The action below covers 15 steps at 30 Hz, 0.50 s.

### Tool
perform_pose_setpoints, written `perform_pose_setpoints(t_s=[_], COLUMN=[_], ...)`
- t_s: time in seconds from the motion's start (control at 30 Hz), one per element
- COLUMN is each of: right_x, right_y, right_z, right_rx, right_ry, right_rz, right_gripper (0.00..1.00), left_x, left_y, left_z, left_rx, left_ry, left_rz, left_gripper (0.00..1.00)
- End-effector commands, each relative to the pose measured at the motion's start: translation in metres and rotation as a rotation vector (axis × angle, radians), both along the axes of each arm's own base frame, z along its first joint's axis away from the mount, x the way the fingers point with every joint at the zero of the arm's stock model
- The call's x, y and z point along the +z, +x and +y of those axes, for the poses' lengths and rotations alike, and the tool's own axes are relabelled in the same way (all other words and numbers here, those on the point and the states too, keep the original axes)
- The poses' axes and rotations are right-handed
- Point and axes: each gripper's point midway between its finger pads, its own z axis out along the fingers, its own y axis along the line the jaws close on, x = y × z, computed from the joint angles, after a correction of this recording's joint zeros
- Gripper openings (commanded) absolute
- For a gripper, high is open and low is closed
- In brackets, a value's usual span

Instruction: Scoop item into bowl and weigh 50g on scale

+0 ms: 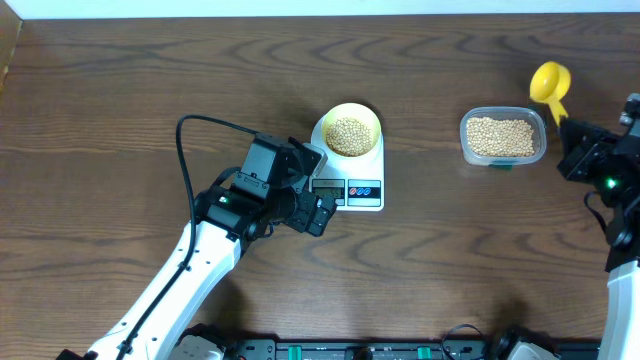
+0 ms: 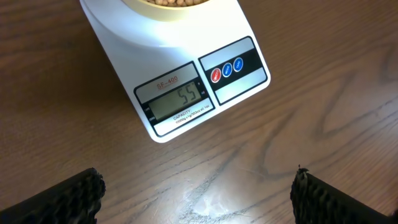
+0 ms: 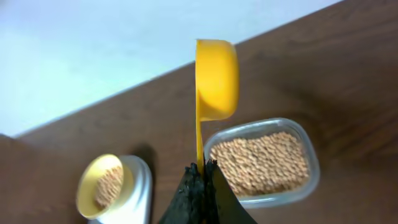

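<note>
A pale yellow bowl (image 1: 350, 128) holding tan beans (image 1: 348, 136) stands on the white scale (image 1: 368, 163) mid-table. In the left wrist view the scale (image 2: 186, 62) lies just ahead, its display (image 2: 180, 101) reads 55, and the bowl's rim (image 2: 163, 9) shows at the top edge. My left gripper (image 1: 315, 187) hovers by the scale's front left, open, its fingers (image 2: 62, 199) wide apart over bare wood, holding nothing (image 2: 198, 194). My right gripper (image 3: 201, 173) is shut on the handle of a yellow scoop (image 3: 216, 78), held up at the far right (image 1: 549, 84).
A clear plastic tub (image 1: 538, 140) full of beans (image 1: 500, 136) sits right of the scale, just left of the right arm. In the right wrist view the tub (image 3: 311, 180) lies below the scoop, with the bowl (image 3: 93, 180) and scale (image 3: 140, 190) at lower left.
</note>
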Motion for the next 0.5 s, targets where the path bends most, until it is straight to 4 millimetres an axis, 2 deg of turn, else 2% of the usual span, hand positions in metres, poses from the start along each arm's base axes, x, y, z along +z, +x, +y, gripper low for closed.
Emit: perform_pose_setpoints(t_s=[0.0, 0.3, 0.47], right_x=[0.017, 0.062, 0.097], right_y=[0.003, 0.018, 0.032], right_z=[0.002, -0.006, -0.014], right_rx=[-0.035, -0.108, -0.132], right_ry=[0.138, 0.295, 0.253], right_rz=[-0.035, -0.183, -0.345], right_gripper=[0.01, 0.01, 0.01], left_x=[0.004, 0.004, 0.004], left_y=[0.002, 0.002, 0.002], left_z=[-0.003, -0.003, -0.003], left_rx=[-0.013, -0.013, -0.013], left_ry=[-0.006, -0.006, -0.006], left_rz=[-0.006, -0.006, -0.006], left_gripper=[0.98, 0.98, 0.98])
